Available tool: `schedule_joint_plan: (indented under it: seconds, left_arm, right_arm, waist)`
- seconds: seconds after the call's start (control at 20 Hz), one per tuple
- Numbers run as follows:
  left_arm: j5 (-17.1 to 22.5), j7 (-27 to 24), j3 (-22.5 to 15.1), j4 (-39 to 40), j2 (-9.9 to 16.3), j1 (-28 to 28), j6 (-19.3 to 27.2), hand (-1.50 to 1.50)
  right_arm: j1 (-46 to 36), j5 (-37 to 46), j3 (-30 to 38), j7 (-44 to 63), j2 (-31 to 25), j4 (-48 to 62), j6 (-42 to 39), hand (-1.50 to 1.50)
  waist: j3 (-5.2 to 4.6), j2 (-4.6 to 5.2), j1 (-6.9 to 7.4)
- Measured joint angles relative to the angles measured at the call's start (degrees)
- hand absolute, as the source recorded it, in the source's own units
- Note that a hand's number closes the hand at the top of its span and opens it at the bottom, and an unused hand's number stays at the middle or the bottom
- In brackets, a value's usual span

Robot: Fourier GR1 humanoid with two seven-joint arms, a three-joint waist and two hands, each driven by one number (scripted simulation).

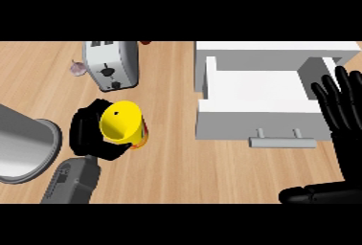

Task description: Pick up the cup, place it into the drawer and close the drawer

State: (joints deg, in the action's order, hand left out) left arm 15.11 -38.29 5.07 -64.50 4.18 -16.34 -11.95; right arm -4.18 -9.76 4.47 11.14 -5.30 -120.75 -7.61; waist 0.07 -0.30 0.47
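Observation:
A yellow cup (124,123) with a red and orange band low on its side is held at the left of the counter, tipped so its mouth faces up and left. My left hand (88,131) is curled round it from the left. A white drawer (258,98) stands pulled open at the right, its inside bare, a grey bar handle (281,141) on its front. My right hand (341,107) is open with fingers straight, against the drawer's right side.
A silver toaster (112,63) stands at the back left, with a small purple thing (77,67) beside it. A large grey pot (25,143) lies at the left edge. Wooden counter (212,167) spreads between cup and drawer.

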Motion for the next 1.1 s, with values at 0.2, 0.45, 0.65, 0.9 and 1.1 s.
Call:
schedule_joint_plan:
  seconds: [0.2, 0.45, 0.65, 0.9, 1.1]
  left_arm:
    - [1.11, 7.43, -2.01, -8.24, -1.86, -0.91, 2.7, 1.5]
    - [1.43, 16.84, -2.92, -14.85, -2.97, -6.76, 8.25, 1.5]
    - [0.51, 22.76, -5.0, -18.29, -3.29, -11.14, 13.0, 1.5]
    - [-1.59, 25.93, -5.71, -15.22, -3.74, -19.27, 17.65, 1.5]
    - [-3.13, 28.05, -6.08, -11.13, -3.95, -25.68, 20.45, 1.5]
  right_arm:
    - [-0.36, -1.18, 0.5, 1.53, -0.56, -1.28, -0.13, -1.5]
    - [0.69, 0.06, -0.26, 0.41, -0.14, -1.39, -0.32, -1.5]
    - [0.18, 0.89, 0.05, -1.97, -0.11, 1.56, -0.82, -1.5]
    - [0.34, -0.09, 0.39, -0.64, -0.26, -0.24, -0.76, -1.5]
    - [-0.71, -0.3, 0.79, -0.7, -0.4, 1.02, -0.76, -1.5]
  waist:
    - [0.0, 0.09, -0.21]
    - [-0.04, 0.16, -0.45]
    - [-0.04, 0.23, -0.53]
    - [-0.05, 0.28, -0.84]
    - [-0.06, 0.32, -0.92]
